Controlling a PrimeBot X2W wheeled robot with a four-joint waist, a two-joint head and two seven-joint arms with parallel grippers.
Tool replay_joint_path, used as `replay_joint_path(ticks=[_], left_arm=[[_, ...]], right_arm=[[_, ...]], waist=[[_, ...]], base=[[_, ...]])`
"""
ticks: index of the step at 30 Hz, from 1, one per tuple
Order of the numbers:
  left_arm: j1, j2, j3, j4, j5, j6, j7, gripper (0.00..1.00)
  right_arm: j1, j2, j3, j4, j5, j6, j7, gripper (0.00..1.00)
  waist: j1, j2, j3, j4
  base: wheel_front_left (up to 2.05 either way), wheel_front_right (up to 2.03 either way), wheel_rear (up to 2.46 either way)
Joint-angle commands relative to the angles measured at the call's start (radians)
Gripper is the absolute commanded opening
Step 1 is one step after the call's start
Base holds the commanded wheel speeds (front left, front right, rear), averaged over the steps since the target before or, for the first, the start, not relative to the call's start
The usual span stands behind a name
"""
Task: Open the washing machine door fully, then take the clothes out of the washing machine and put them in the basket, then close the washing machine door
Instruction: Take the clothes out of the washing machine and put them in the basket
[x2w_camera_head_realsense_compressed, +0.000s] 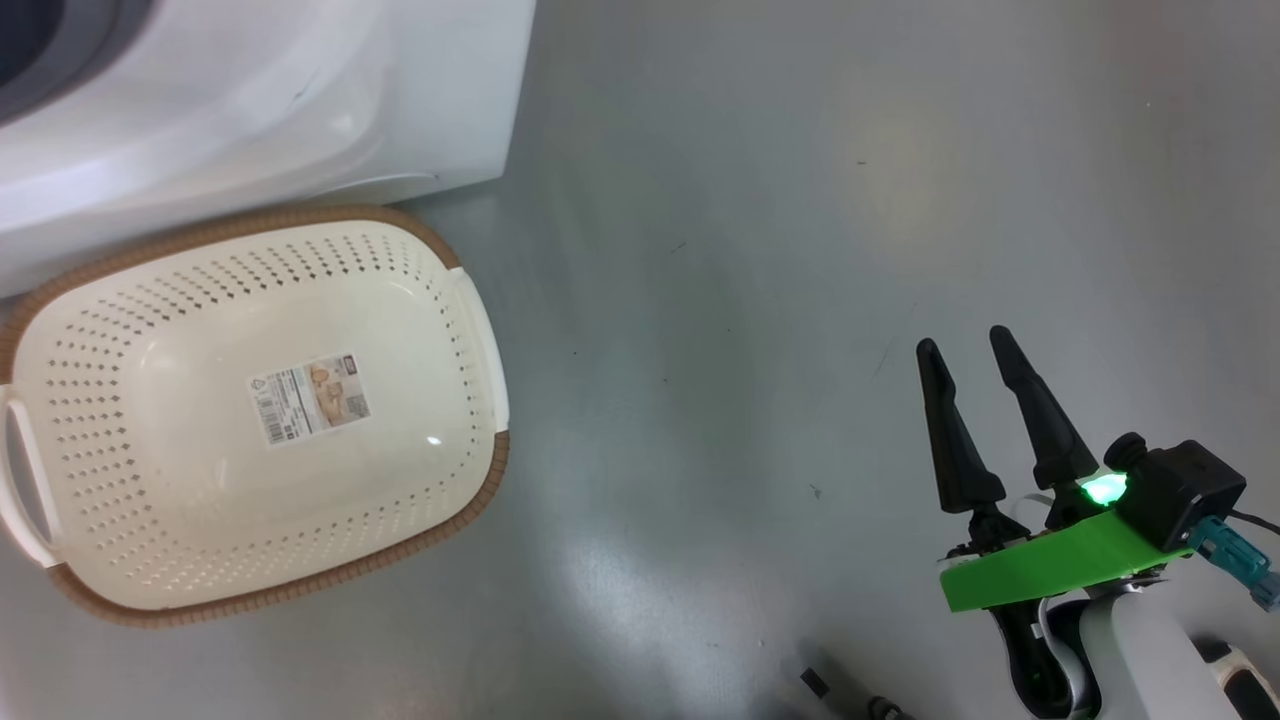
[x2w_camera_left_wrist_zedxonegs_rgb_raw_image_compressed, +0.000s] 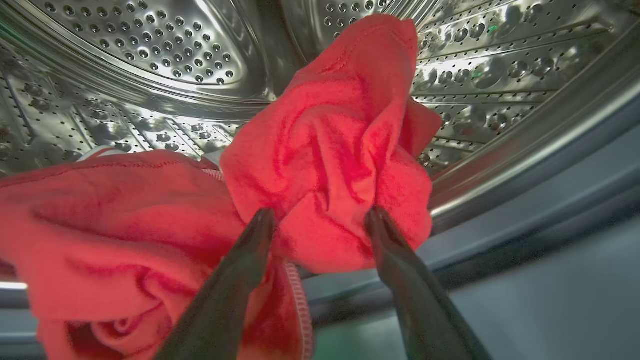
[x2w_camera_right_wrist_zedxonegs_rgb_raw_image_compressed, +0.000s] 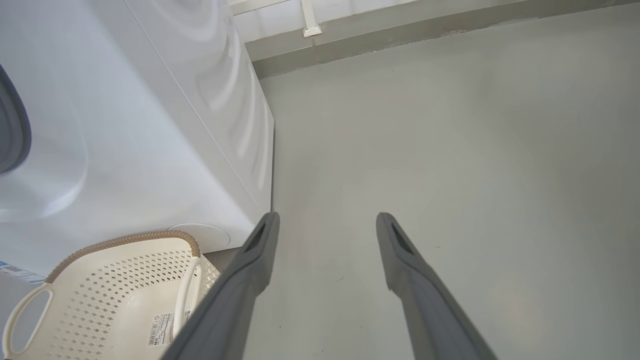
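Observation:
My left gripper (x2w_camera_left_wrist_zedxonegs_rgb_raw_image_compressed: 320, 217) is inside the perforated steel drum (x2w_camera_left_wrist_zedxonegs_rgb_raw_image_compressed: 150, 50) of the washing machine (x2w_camera_head_realsense_compressed: 250, 100). It is open, its fingers either side of a bunched fold of the red clothes (x2w_camera_left_wrist_zedxonegs_rgb_raw_image_compressed: 340, 150). More red cloth with white stitching (x2w_camera_left_wrist_zedxonegs_rgb_raw_image_compressed: 100, 225) lies to the left of the fingers. The cream basket (x2w_camera_head_realsense_compressed: 300, 215) with its brown rim sits on the floor against the machine's front, holding nothing but a sticker. My right gripper (x2w_camera_head_realsense_compressed: 965, 340) hangs open over the bare floor to the right of the basket (x2w_camera_right_wrist_zedxonegs_rgb_raw_image_compressed: 125, 240). The washing machine door is out of view.
The grey rubber gasket (x2w_camera_left_wrist_zedxonegs_rgb_raw_image_compressed: 550, 190) runs along the drum's edge on the right of the left wrist view. Smooth grey floor (x2w_camera_head_realsense_compressed: 800, 250) stretches to the right of the machine (x2w_camera_right_wrist_zedxonegs_rgb_raw_image_compressed: 150, 125). A wall base (x2w_camera_right_wrist_zedxonegs_rgb_raw_image_compressed: 400, 30) lies beyond it.

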Motion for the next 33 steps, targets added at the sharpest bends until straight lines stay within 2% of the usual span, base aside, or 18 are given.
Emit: replay_joint_path(ticks=[1,3,4,5,7,8,9,25,33], left_arm=[[-0.025,0.057,0.003,-0.008,-0.004,0.003,0.004,1.00],[-0.028,0.058,0.000,-0.005,-0.004,0.003,0.006,1.00],[-0.028,0.058,0.000,-0.003,-0.006,0.003,0.009,0.86],[-0.028,0.057,-0.001,-0.001,-0.007,0.003,0.012,0.50],[-0.027,0.056,-0.003,0.001,-0.008,0.004,0.015,0.35],[-0.027,0.056,-0.005,0.002,-0.008,0.004,0.016,0.15],[-0.026,0.056,-0.007,0.003,-0.008,0.003,0.015,0.00],[0.037,0.009,0.025,-0.015,-0.078,0.002,-0.066,0.00],[0.134,0.001,0.079,-0.168,-0.093,0.002,-0.072,0.00]], right_arm=[[0.016,-0.011,0.022,-0.025,0.005,0.006,-0.006,1.00],[0.016,-0.011,0.021,-0.028,0.004,0.006,-0.006,1.00],[0.016,-0.011,0.020,-0.030,0.004,0.006,-0.006,1.00],[0.016,-0.011,0.019,-0.030,0.003,0.006,-0.006,1.00],[0.015,-0.011,0.018,-0.033,0.001,0.006,-0.006,1.00],[0.014,-0.011,0.018,-0.035,0.000,0.006,-0.006,1.00],[0.013,-0.011,0.018,-0.036,-0.001,0.006,-0.006,1.00],[0.006,-0.011,0.000,-0.031,-0.024,0.006,-0.006,1.00],[0.002,-0.011,-0.023,-0.026,-0.050,0.006,-0.006,1.00]], waist=[[0.0000,0.0000,0.004,-0.004],[0.0000,0.0000,0.005,-0.004],[0.0000,0.0000,0.005,-0.005],[0.0000,0.0000,0.005,-0.004],[0.0000,0.0000,0.005,-0.003],[0.0000,0.0000,0.005,-0.003],[0.0000,0.0000,0.004,-0.002],[0.0000,0.0000,-0.040,0.042],[0.0000,0.0000,-0.070,0.084]], base=[[0.00,0.00,0.00],[0.00,0.00,0.00],[0.00,0.00,0.00],[0.00,0.00,0.00],[0.00,0.00,0.00],[0.00,0.00,0.00],[0.00,0.00,0.00],[0.00,0.00,0.00],[0.00,0.00,0.00]])
